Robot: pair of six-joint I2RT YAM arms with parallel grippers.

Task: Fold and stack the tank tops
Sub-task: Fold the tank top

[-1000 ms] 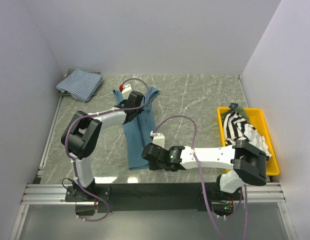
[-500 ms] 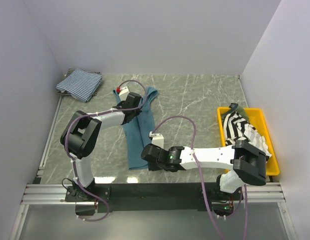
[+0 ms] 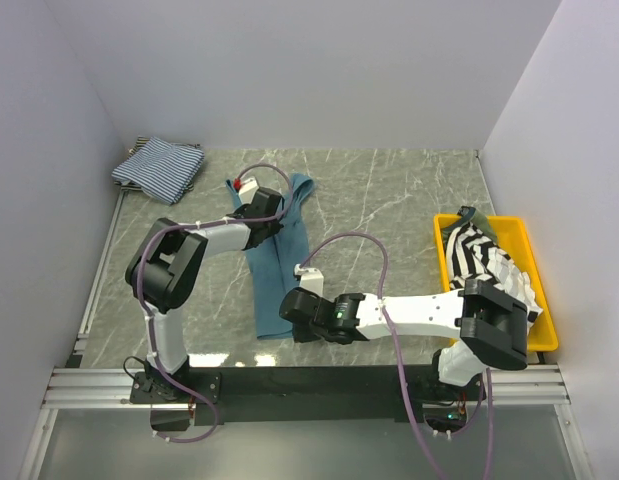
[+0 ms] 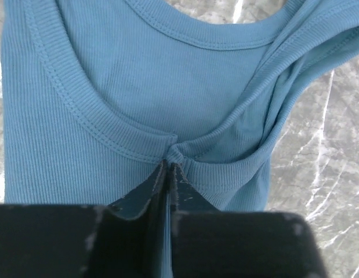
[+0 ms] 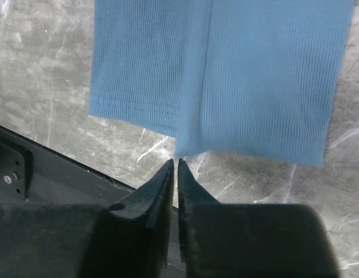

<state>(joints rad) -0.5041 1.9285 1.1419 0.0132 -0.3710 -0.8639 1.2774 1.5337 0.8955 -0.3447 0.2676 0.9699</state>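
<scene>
Just beyond the right tool [image 5: 174, 164] lies the teal top [image 5: 225, 69].

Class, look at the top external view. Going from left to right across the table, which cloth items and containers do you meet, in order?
folded blue-and-white striped tank top → teal-blue tank top → yellow tray

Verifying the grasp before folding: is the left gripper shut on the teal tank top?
Yes, the left gripper pinches a bunched edge of the teal tank top.
</scene>
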